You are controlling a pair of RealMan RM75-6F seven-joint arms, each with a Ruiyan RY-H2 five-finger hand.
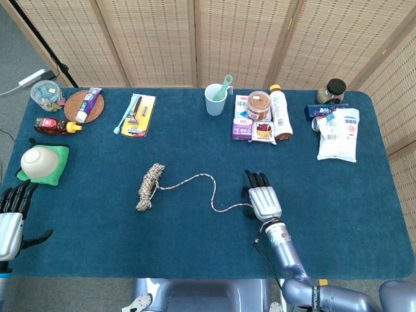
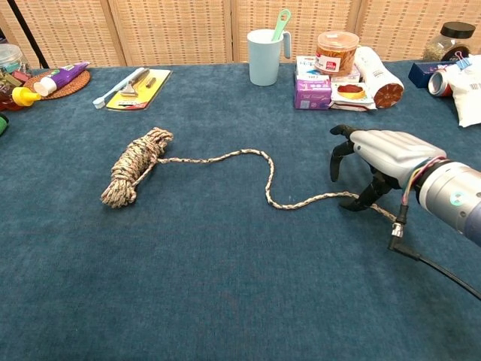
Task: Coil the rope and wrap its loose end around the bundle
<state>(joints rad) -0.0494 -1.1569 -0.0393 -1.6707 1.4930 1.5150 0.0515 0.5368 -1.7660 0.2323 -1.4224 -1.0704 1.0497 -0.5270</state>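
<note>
The rope's coiled bundle (image 1: 150, 187) (image 2: 135, 167) lies left of the table's middle. Its loose strand (image 1: 210, 184) (image 2: 263, 162) curves right across the blue cloth and ends under my right hand (image 1: 263, 198) (image 2: 379, 153). That hand hovers palm down over the strand's end with its fingers arched and apart; its thumb tip sits right beside the rope, and I see no grip. My left hand (image 1: 12, 218) hangs off the table's near left corner, fingers spread and holding nothing; the chest view does not show it.
A cup with a green utensil, snack boxes (image 1: 250, 123), a bottle (image 1: 280, 112) and a white bag (image 1: 339, 134) line the far edge. A razor pack (image 1: 138, 114), toothpaste (image 1: 88, 104) and a bowl on a green cloth (image 1: 40, 162) lie at the left.
</note>
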